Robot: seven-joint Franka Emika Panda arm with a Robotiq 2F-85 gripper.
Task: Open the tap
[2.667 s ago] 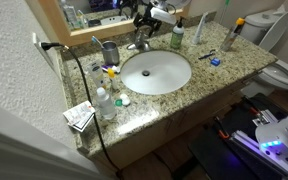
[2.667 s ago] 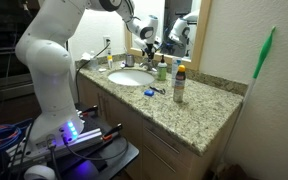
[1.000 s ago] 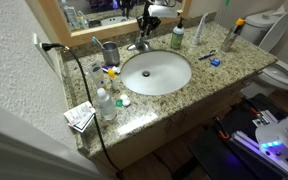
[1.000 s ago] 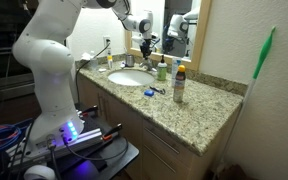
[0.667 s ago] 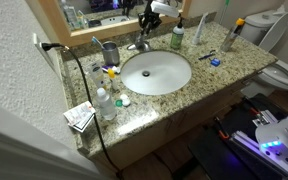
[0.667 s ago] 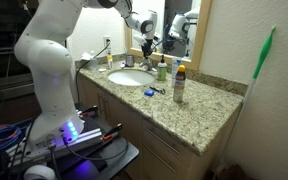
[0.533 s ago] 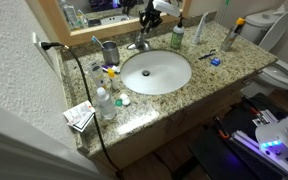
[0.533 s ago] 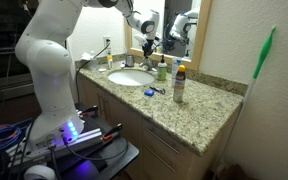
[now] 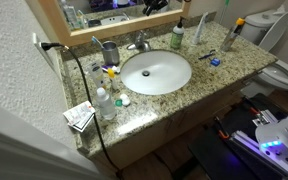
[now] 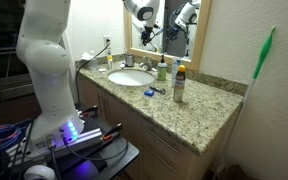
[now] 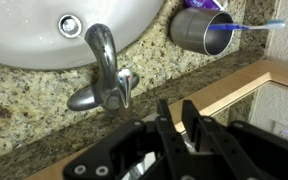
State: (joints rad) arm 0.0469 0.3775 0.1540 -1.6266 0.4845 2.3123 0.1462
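Bulky glossy white arm (image 10: pixel 44 40) with rounded links, ending in two matte black fingers (image 11: pixel 165 122).

Around 1 white basin (image 9: pixel 169 78) stand 1 tap (image 11: pixel 102 62), 1 grey cup (image 11: pixel 192 28) holding 1 blue toothbrush (image 11: pixel 260 25), 1 green pump bottle (image 9: pixel 177 38), 1 clear bottle (image 9: pixel 104 103) and 1 orange-capped bottle (image 10: pixel 179 86).

**A home bathroom, seen at the vanity**

A speckled granite tabletop (image 9: pixel 219 80) carries an oval white basin (image 9: pixel 156 72). A small chrome tap (image 11: pixel 102 70) sits at the basin's rim, and a wood-framed mirror (image 9: pixel 89 14) hangs on the wall behind it. A white toilet (image 9: pixel 286 72) stands just beside the vanity. A green pump bottle (image 9: pixel 177 37) and a grey cup (image 11: pixel 196 28) holding a toothbrush (image 11: pixel 254 25) stand near the basin.
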